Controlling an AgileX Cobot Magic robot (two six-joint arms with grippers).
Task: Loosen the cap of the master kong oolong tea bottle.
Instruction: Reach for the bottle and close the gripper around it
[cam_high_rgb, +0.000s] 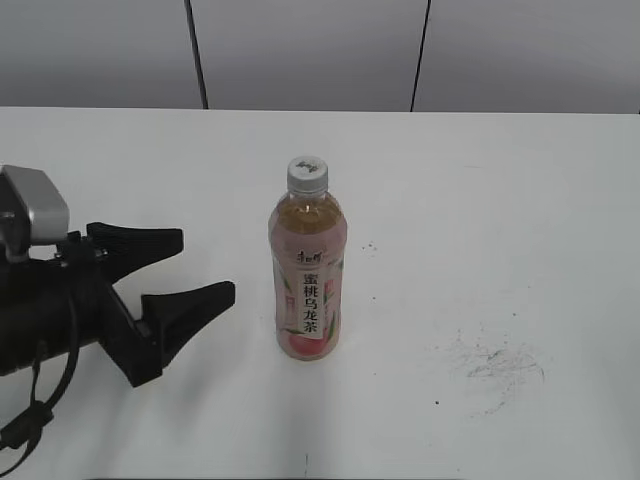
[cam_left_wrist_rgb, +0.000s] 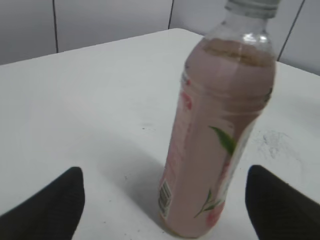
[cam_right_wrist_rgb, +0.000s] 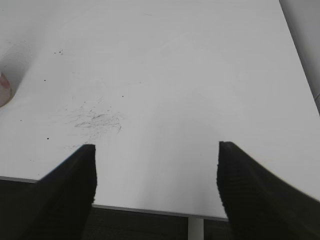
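Observation:
The master kong oolong tea bottle stands upright in the middle of the white table, with its pink peach label and white character strip facing me. Its white-grey ribbed cap is on the neck. In the left wrist view the bottle rises just ahead of the jaws, and the cap's lower edge shows at the top. My left gripper is open and empty, raised over the table, a short way left of the bottle. My right gripper is open and empty over the table's front edge; it is out of the exterior view.
The white table has a patch of dark scuff marks to the right of the bottle, also in the right wrist view. A grey panelled wall runs behind the table. The table's front edge lies under the right gripper.

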